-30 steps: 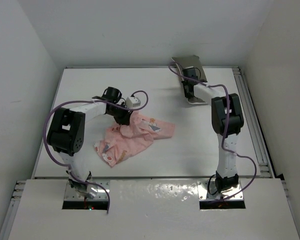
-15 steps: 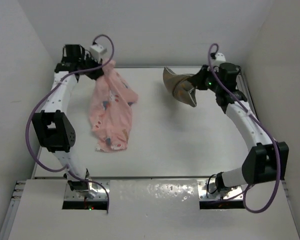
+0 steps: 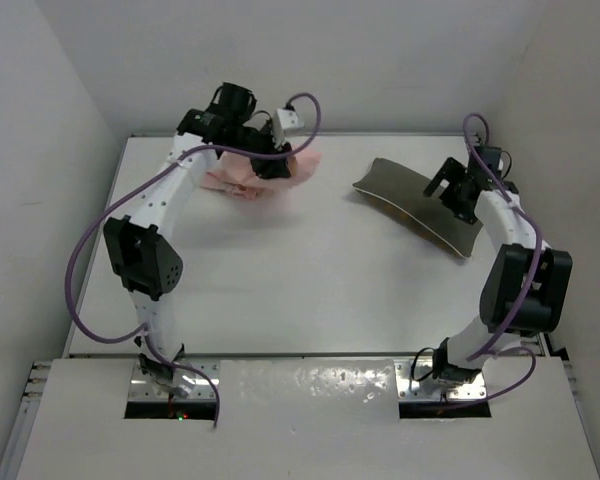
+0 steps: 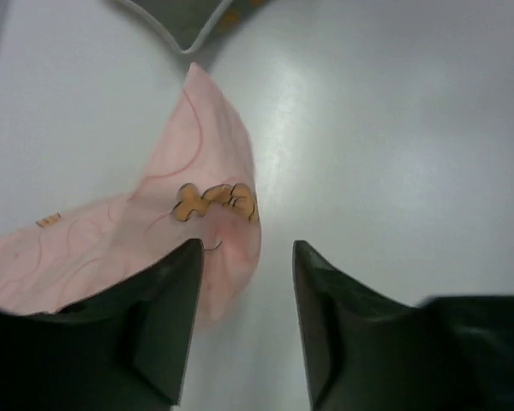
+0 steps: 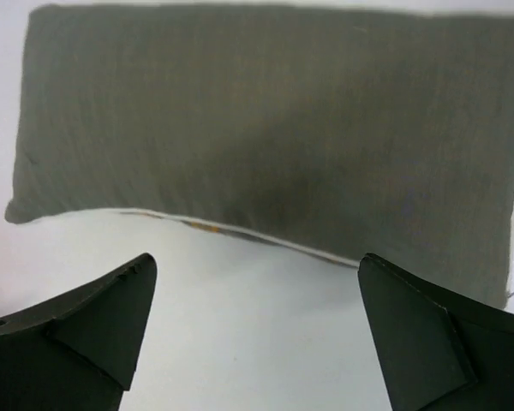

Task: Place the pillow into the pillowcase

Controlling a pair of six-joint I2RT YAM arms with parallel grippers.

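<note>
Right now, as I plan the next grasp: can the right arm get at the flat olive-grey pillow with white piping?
Probably yes: the right tool hangs open just above the flat olive-grey pillow, and nothing lies between them.

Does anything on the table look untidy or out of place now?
Yes. The pillowcase is crumpled and partly up in the air at the left gripper, not spread flat, and the pillow lies bare at the far right, well apart from it.

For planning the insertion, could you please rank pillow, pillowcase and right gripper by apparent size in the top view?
Largest: pillow.
Then: pillowcase, bunched and partly hidden by the left gripper.
Smallest: right gripper.
</note>
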